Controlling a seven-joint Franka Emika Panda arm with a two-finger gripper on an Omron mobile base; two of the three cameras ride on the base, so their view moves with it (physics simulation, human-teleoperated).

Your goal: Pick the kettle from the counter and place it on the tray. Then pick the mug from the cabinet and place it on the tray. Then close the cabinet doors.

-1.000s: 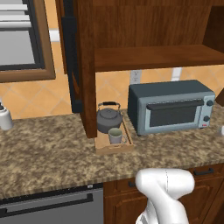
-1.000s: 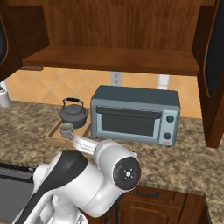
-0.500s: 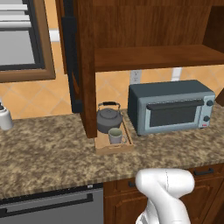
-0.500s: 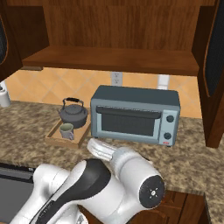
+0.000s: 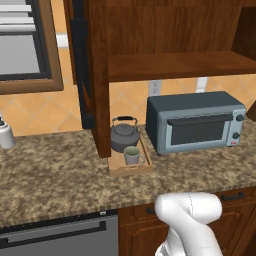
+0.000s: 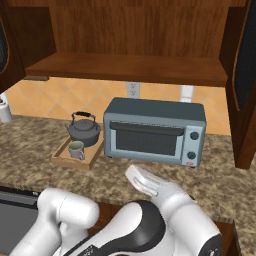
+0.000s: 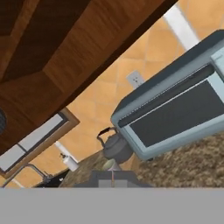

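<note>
A squat, dark grey metal kettle (image 5: pixel 124 138) stands upright on a shallow light wooden tray (image 5: pixel 131 167), its black arched handle up and its spout hard to make out. Just in front of it on the same tray sits a small pale grey-beige mug (image 5: pixel 131 155), mouth up, its side handle turned toward the toaster oven (image 5: pixel 196 121). The tray lies with its long axis running from the front edge toward the tiled wall, on the speckled brown-and-beige granite surface (image 5: pixel 50 175), beside the blue-grey toaster oven with its dark glass door.

Above, the reddish-brown wooden cabinet (image 5: pixel 170 35) stands open, its single shelf bare wood; the cabinet doors (image 6: pixel 242 75) swing outward, dark panels seen edge-on and partly cut off by the frame.

In the hand view (rolled well off level) the end effector (image 7: pixel 112 177) shows as two dark tips pressed together at the bottom edge, holding nothing, with the mug half hidden behind them. A white bottle-like thing (image 5: pixel 6 134) stands at the far left of the surface, cropped.
</note>
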